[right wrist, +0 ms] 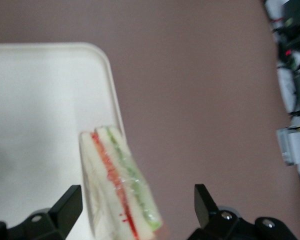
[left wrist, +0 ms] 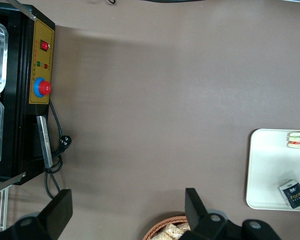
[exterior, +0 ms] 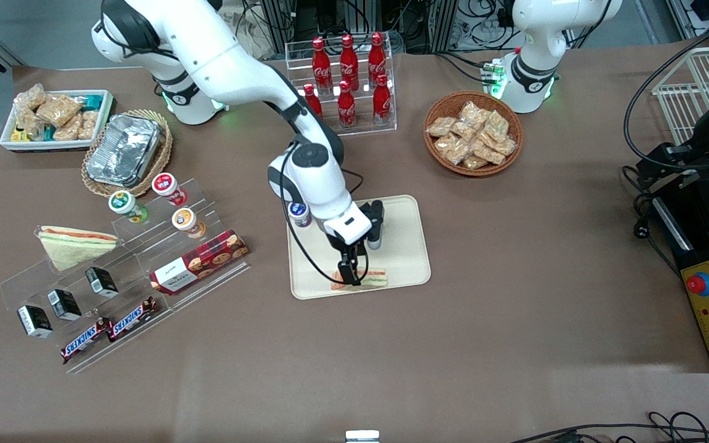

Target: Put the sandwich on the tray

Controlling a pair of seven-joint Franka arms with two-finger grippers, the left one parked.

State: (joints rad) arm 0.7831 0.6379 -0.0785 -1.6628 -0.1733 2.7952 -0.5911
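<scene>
The sandwich (exterior: 376, 278) lies on the cream tray (exterior: 400, 246), close to the rim nearest the front camera. It is a pale bread wedge in clear wrap with red and green filling (right wrist: 117, 185). My right gripper (exterior: 354, 278) hangs just above it and is open. Its two black fingers (right wrist: 65, 206) stand either side of the wedge with a gap on each side and touch nothing. The tray (right wrist: 40, 100) runs under the sandwich, whose filling edge lies along the rim. The parked arm's wrist view also catches the sandwich (left wrist: 299, 140) on the tray (left wrist: 267, 170).
A small black-and-white pack (left wrist: 293, 194) also sits on the tray. A twin sandwich wedge (exterior: 74, 243) rests on the clear acrylic shelf with cups, cookies and Snickers bars, toward the working arm's end. Cola bottles (exterior: 348, 74) and a snack basket (exterior: 472, 132) stand farther from the camera.
</scene>
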